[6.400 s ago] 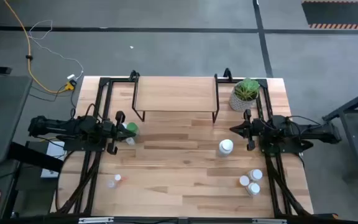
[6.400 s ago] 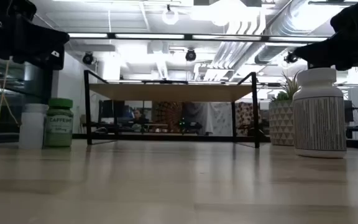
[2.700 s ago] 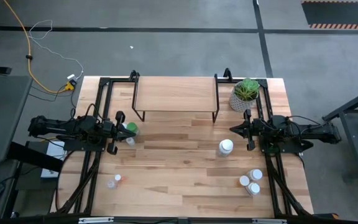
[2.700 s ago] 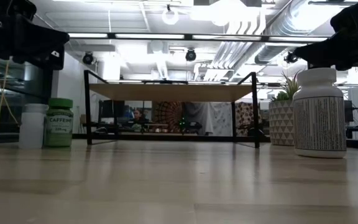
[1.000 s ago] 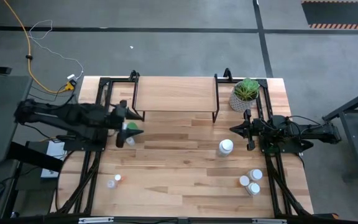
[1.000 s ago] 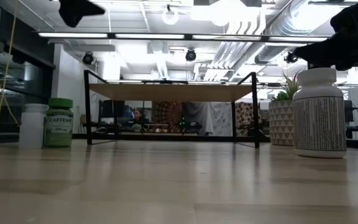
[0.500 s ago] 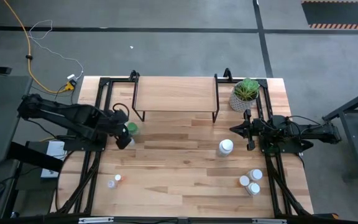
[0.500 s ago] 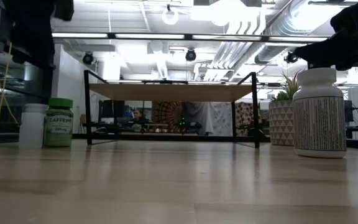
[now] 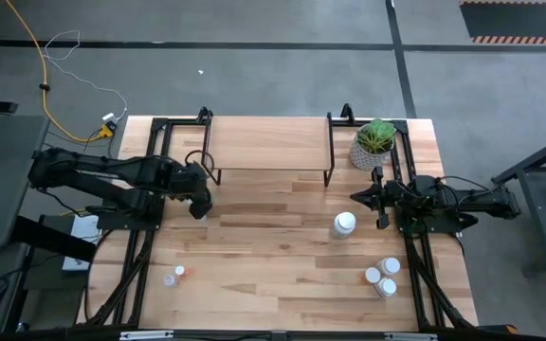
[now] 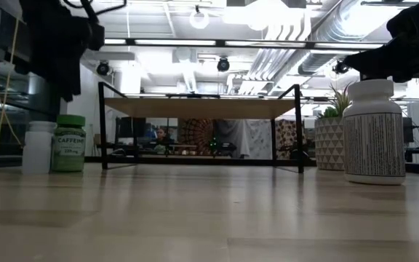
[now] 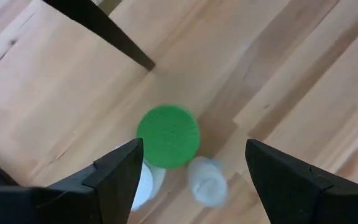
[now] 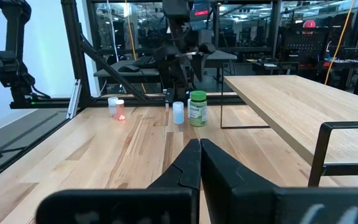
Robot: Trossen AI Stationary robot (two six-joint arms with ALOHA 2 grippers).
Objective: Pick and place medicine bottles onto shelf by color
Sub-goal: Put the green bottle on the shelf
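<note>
Wood table (image 9: 273, 256) carries: shelf (image 9: 265, 142) at far centre, nothing on its board; potted plant (image 9: 374, 142) far right; green-cap bottle (image 10: 70, 143) w/ white bottles left; big white bottle (image 9: 345, 224) right of centre; three white-capped bottles (image 9: 382, 276) near right; two small ones (image 9: 174, 276), one orange, near left.

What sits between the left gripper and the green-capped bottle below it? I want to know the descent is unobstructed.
Nothing: in the left wrist view the open left gripper looks straight down on the green-capped bottle, with only air between them.

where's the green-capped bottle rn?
The green-capped bottle stands on the table's left side near the shelf's front-left leg, beside a white bottle, directly below the open left gripper.
</note>
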